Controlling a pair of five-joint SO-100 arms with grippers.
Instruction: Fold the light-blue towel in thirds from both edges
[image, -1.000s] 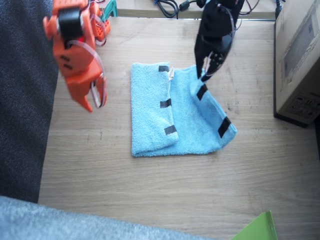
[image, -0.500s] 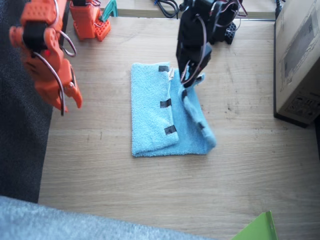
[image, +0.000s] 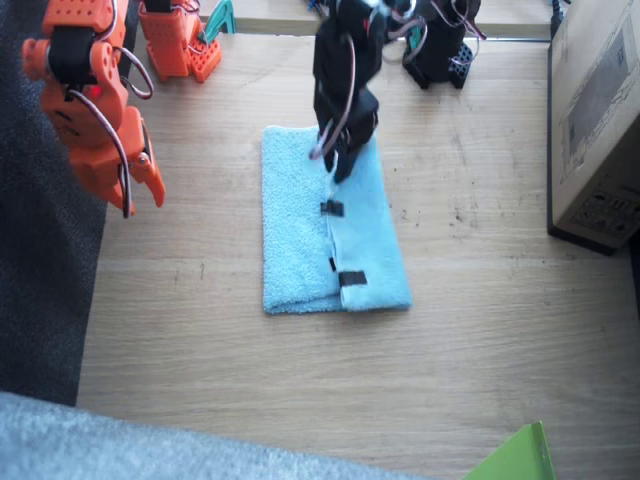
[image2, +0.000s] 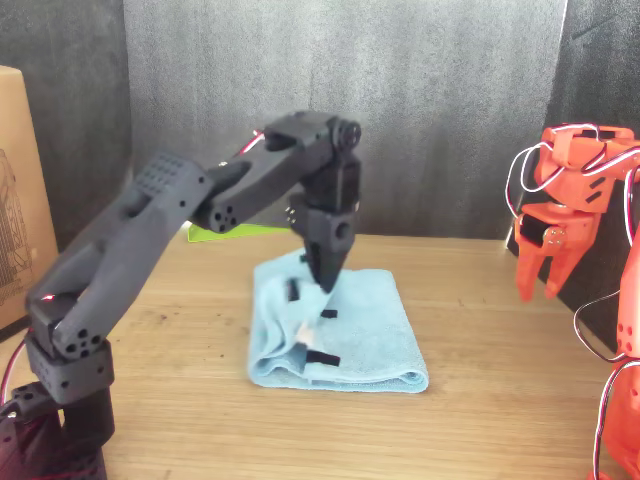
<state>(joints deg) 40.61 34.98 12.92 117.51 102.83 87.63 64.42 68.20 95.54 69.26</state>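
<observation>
Left gripper (image: 340, 160) carried the flap over; light-blue towel (image: 300, 240) lies lengthwise near-to-far; jaws pinching its edge.

The place looked like a small robotics lab or hobby bench set up in an ordinary room. A pale wooden worktop (image: 300, 380) carried two desktop arms, one orange right arm (image: 95, 110) and one black left arm (image2: 200, 210), both with exposed servo wires looping along their joints. Loose black cables (image: 335, 12) lay along the far edge of the worktop. A brown cardboard box (image: 598, 120) with a printed label stood at one side. Dark grey fabric (image2: 400, 110) hung as a plain backdrop behind the worktop, and a bright green sheet corner (image: 515, 455) poked in at the near edge.
</observation>
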